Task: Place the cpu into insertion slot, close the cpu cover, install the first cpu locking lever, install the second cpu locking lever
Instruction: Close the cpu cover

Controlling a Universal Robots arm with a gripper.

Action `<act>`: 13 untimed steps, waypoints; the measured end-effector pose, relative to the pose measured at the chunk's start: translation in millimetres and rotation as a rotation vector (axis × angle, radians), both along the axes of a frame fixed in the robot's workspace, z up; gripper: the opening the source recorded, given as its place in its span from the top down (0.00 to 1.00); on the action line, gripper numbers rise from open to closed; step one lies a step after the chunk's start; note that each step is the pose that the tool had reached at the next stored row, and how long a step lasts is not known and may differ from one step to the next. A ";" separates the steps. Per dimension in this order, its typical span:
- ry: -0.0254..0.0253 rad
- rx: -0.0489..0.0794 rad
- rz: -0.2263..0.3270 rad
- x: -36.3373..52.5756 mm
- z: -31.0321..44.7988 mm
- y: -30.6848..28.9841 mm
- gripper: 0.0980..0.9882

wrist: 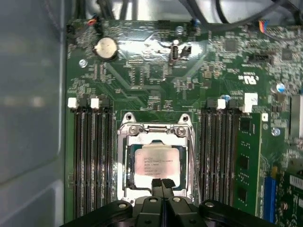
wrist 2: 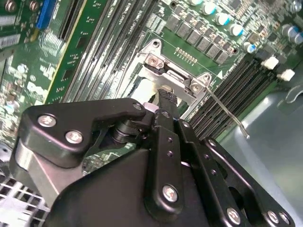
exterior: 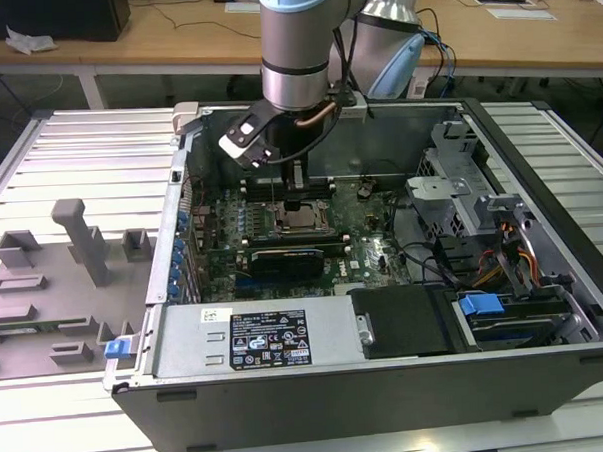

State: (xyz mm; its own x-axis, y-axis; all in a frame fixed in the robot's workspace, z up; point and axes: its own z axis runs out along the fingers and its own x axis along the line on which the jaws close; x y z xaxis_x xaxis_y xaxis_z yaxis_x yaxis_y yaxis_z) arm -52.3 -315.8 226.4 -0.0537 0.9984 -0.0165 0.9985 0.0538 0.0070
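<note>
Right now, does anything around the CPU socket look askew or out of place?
The cpu lies square inside the window of the cpu cover. One locking lever angles away from the socket's side, apparently unlatched. The shut gripper rests at the socket's edge.

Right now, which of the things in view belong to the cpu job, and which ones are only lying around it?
Belong to the job:
- cpu, sitting in its socket
- cpu cover, the silver frame around it
- locking lever beside the socket
- gripper, at the socket's edge

Just lying about:
- coin battery
- black card
- grey fixtures outside the case, at the exterior view's left
</note>
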 end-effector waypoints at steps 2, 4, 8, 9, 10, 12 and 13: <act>-0.0001 0.000 0.041 0.0 -0.1 0.0 0.99; -0.0002 -0.001 0.080 0.0 -0.2 0.0 0.99; 0.0000 -0.003 0.131 0.0 -0.2 0.0 0.99; 0.0000 -0.004 0.146 0.0 -0.2 0.0 0.99; 0.0000 -0.004 0.163 0.0 -0.3 0.0 0.99; 0.0001 -0.005 0.203 0.0 -0.3 0.0 0.99; 0.0000 -0.005 0.235 0.0 -0.4 0.0 0.99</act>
State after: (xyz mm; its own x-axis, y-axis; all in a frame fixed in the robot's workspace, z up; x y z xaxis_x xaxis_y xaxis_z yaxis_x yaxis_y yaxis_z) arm -52.3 -315.8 226.0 -0.2849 0.9583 -0.0218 0.9585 0.2851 0.0061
